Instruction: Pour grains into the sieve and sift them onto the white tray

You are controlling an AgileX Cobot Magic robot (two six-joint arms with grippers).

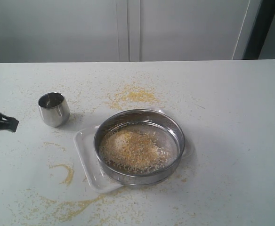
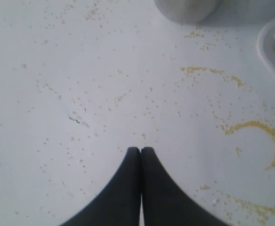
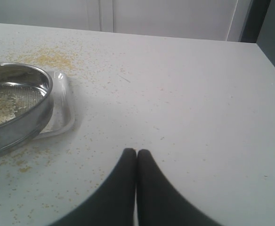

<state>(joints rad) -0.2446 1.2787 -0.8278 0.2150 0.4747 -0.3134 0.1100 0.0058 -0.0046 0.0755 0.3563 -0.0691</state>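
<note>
The round steel sieve (image 1: 139, 146) rests on the white tray (image 1: 86, 157) in the middle of the table, with a beige heap of grains (image 1: 130, 149) on its mesh. In the right wrist view the sieve (image 3: 16, 112) and tray (image 3: 62, 107) lie off to one side. My left gripper (image 1: 14, 125) hovers at the far left edge, shut and empty, apart from the cup. Its black fingers (image 2: 128, 188) press together over the bare table. My right gripper (image 3: 136, 152) is shut on nothing; it does not show in the exterior view.
A small shiny steel cup (image 1: 53, 109) stands upright left of the tray, its base (image 2: 187, 9) showing in the left wrist view. Spilled yellow meal (image 1: 135, 96) streaks the table behind the sieve, and more (image 1: 67, 173) curls near the front left. The table's far edge meets a white wall.
</note>
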